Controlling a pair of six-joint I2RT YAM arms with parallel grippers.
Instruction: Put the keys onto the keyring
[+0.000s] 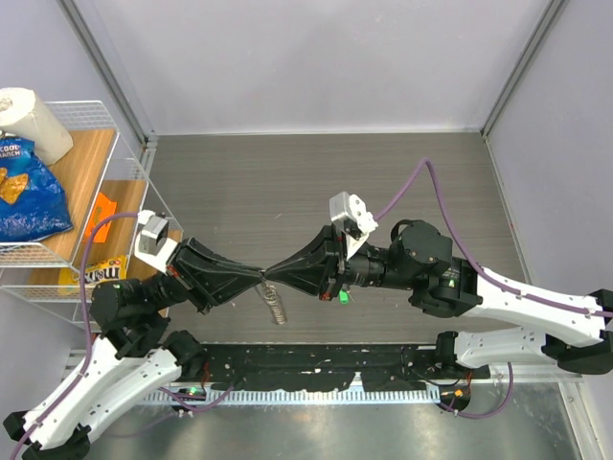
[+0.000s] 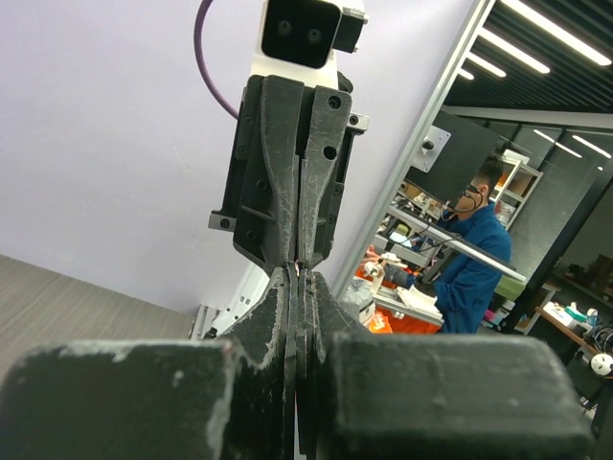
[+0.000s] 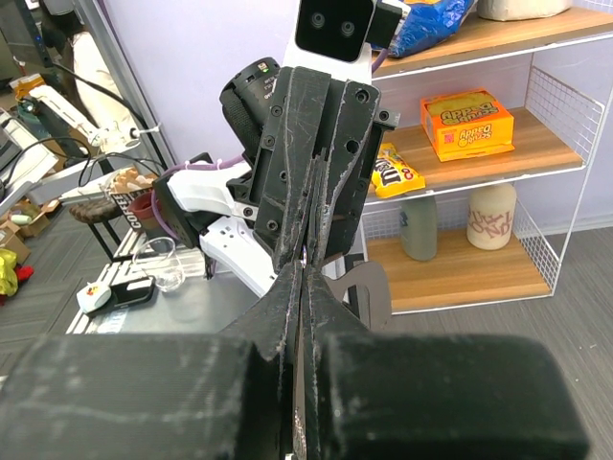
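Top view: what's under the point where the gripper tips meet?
A short silver keyring chain hangs below the left gripper and right gripper tips, over the table. Ring, keys not visible; shut fingers cover the pinch.

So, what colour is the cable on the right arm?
Purple; the cable shows best in the top view.

"How did the arms look?"

"The left arm and right arm had white shells on the long links and bulky black joints. A purple cable ran along the right one, and another along the left."

"And the ends?"

"The left gripper and right gripper were black tapering wedges, scuffed pale, with round screw heads. Each carried a white camera box, and a green light glowed on the right wrist."
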